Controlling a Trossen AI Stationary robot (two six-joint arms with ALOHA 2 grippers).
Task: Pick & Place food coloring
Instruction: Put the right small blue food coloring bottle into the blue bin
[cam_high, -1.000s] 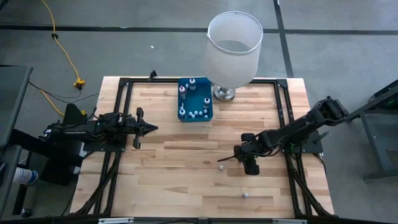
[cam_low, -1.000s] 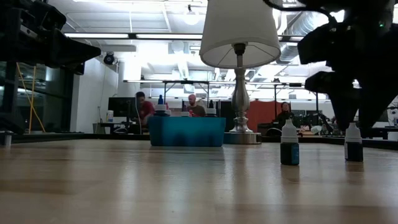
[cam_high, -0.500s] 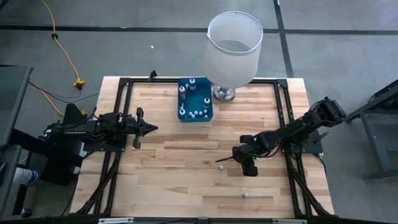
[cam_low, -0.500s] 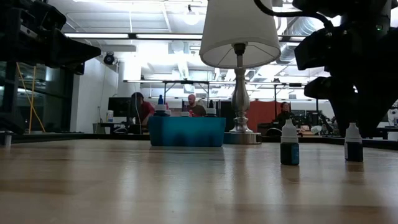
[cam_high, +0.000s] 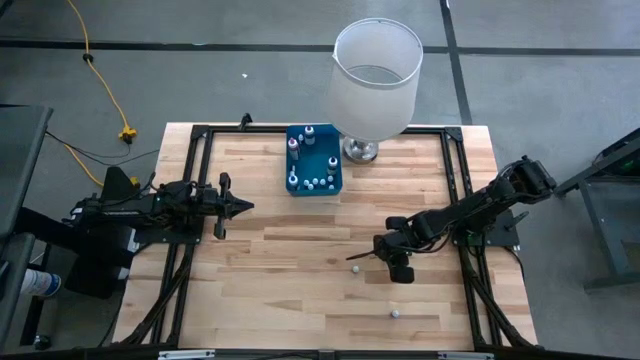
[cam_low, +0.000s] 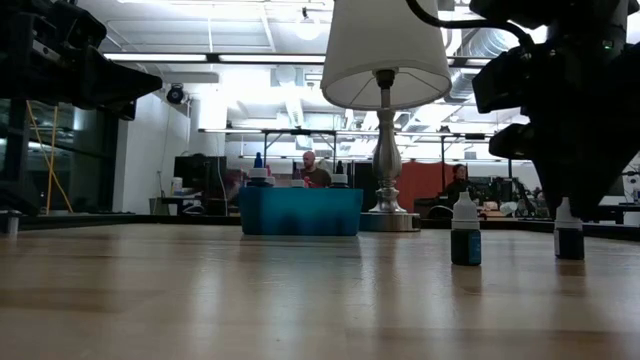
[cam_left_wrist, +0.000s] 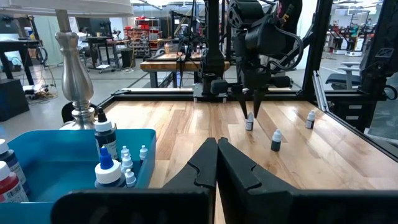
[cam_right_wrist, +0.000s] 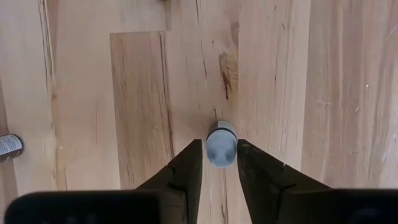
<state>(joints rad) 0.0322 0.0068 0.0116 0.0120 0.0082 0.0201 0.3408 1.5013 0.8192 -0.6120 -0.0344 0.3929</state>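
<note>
A tray (cam_high: 296, 186) of bottles sits beside the lamp (cam_high: 362, 150) at the table's (cam_high: 280, 280) far edge.
</note>
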